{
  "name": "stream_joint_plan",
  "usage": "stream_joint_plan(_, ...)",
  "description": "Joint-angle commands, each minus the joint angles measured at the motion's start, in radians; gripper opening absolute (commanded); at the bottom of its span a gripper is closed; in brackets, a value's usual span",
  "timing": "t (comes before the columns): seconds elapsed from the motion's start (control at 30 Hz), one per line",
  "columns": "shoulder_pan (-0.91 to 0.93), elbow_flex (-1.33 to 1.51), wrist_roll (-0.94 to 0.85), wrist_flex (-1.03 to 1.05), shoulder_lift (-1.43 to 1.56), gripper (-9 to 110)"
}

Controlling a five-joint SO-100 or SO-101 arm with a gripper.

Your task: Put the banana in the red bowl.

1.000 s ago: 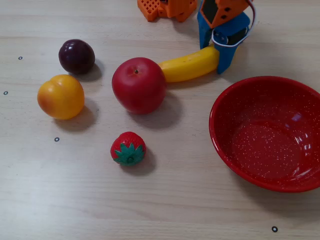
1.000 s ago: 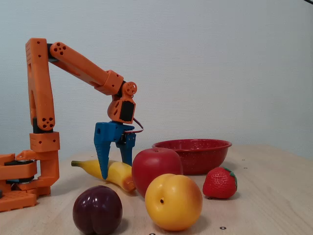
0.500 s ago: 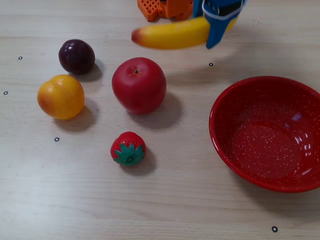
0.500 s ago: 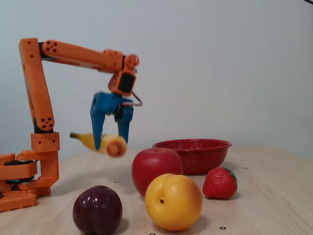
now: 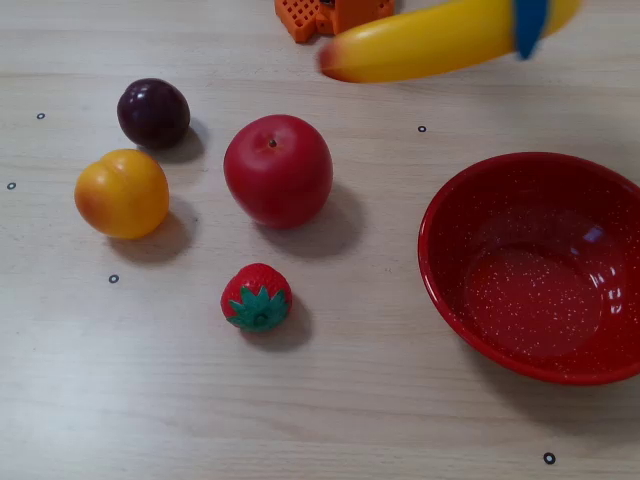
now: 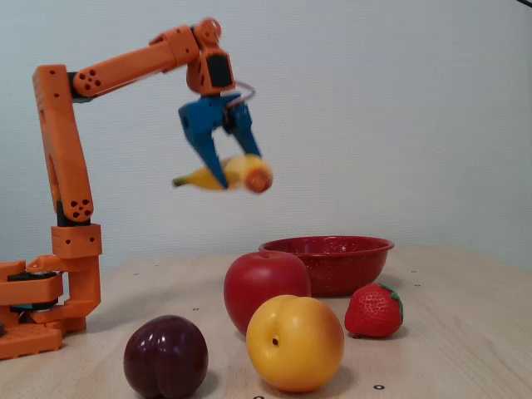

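Observation:
The yellow banana [image 5: 430,42] hangs high in the air, held near its middle by my blue gripper [image 5: 530,22], which is shut on it. In a fixed view from the side the banana [image 6: 237,173] is slightly blurred, its orange-brown end pointing right, with the gripper [image 6: 229,170] clamped around it well above the table. The red bowl [image 5: 535,265] sits empty at the right; from the side the red bowl [image 6: 326,262] stands below and to the right of the banana.
A red apple [image 5: 278,170], a dark plum [image 5: 153,113], an orange-yellow fruit [image 5: 122,193] and a strawberry [image 5: 257,297] lie on the wooden table. The orange arm base [image 6: 41,299] stands at the left in the side view.
The gripper has lifted the banana off the table, from beside the apple to well above it, and carried it toward the bowl side.

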Motion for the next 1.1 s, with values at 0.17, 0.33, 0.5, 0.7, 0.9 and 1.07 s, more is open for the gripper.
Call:
stream_joint_plan(0.17,0.060,-0.397,-0.029,0.023,-0.187,0)
stream_joint_plan(0.33,0.049,-0.529,-0.006,-0.071,-0.357,0)
stream_joint_plan(0.5,0.035,-0.680,0.008,-0.077,-0.537,0)
stream_joint_plan(0.7,0.012,-0.785,0.020,-0.121,-0.676,0)
stream_joint_plan(0.9,-0.026,-0.808,0.031,-0.175,-0.741,6)
stream_joint_plan(1.07,-0.058,-0.793,0.014,-0.196,-0.749,32)
